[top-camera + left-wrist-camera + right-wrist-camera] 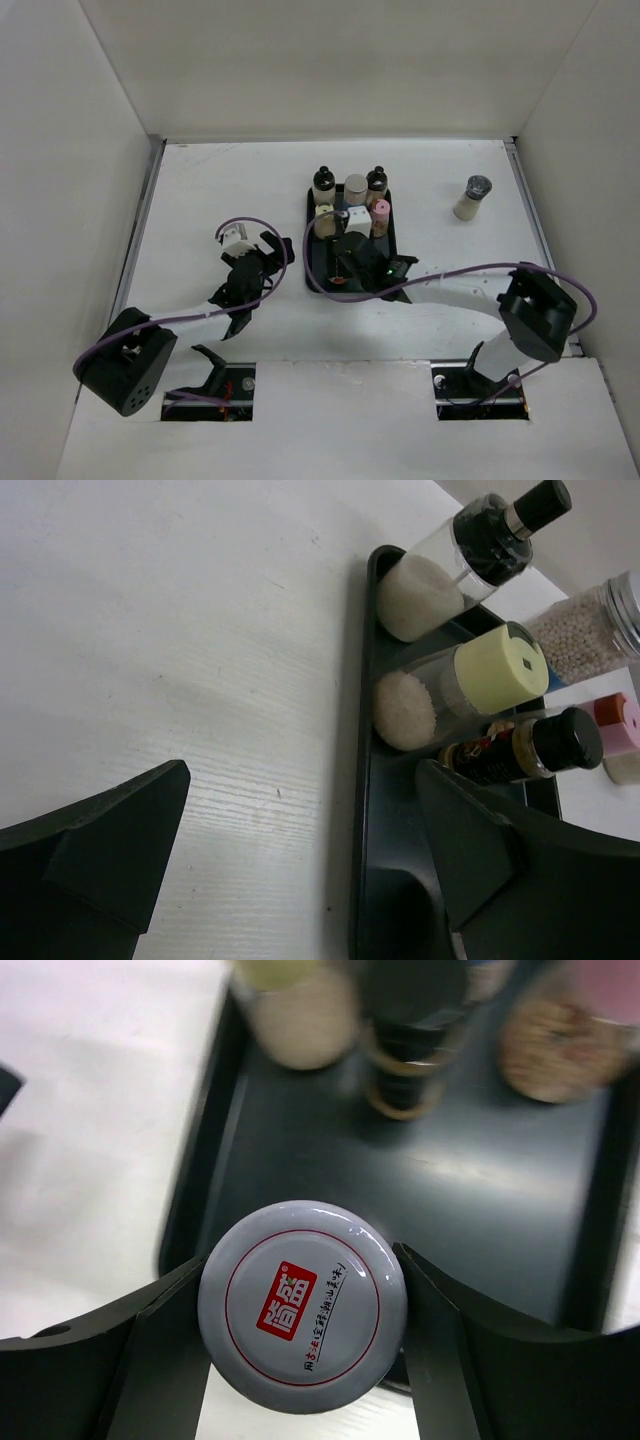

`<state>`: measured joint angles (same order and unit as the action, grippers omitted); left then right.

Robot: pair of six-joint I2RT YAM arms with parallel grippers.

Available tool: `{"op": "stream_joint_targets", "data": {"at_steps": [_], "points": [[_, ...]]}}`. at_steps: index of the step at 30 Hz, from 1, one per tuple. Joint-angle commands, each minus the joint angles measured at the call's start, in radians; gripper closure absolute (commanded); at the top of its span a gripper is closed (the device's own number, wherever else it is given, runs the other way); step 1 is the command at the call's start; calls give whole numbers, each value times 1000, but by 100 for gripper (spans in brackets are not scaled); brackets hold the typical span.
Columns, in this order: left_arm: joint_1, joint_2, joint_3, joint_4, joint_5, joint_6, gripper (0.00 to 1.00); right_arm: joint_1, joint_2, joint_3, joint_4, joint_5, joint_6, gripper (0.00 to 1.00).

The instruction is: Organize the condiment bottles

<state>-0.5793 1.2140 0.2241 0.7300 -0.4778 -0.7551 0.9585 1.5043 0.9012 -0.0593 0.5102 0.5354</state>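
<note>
The right arm stretches left from its base to the near end of the black tray (480, 1190). Its claw (303, 1285) is clamped from both sides on a grey-lidded bottle (303, 1335) at the tray's near left corner. Six more bottles (356, 187) stand in two rows at the tray's far end, straight ahead of it. The left arm is bent, and its claw (300, 780) hangs wide open and empty over the table (220, 180) just left of the tray. One shaker (472, 197) stands alone, well to the right.
</note>
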Motion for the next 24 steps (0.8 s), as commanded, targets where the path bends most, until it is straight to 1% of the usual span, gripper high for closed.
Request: {"op": "stream_joint_targets", "data": {"at_steps": [1, 7, 19, 21, 24], "points": [[17, -36, -19, 45, 13, -30, 0, 29, 54, 126, 148, 11, -18, 45], [17, -25, -14, 43, 18, -33, 0, 53, 157, 206, 139, 22, -57, 45], [29, -36, -23, 49, 21, -39, 0, 98, 232, 217, 130, 19, -38, 40], [32, -36, -25, 49, 25, -41, 0, 99, 234, 217, 130, 16, -38, 35], [34, -44, -28, 49, 24, -43, 0, 99, 214, 216, 109, 25, -35, 17]]}}
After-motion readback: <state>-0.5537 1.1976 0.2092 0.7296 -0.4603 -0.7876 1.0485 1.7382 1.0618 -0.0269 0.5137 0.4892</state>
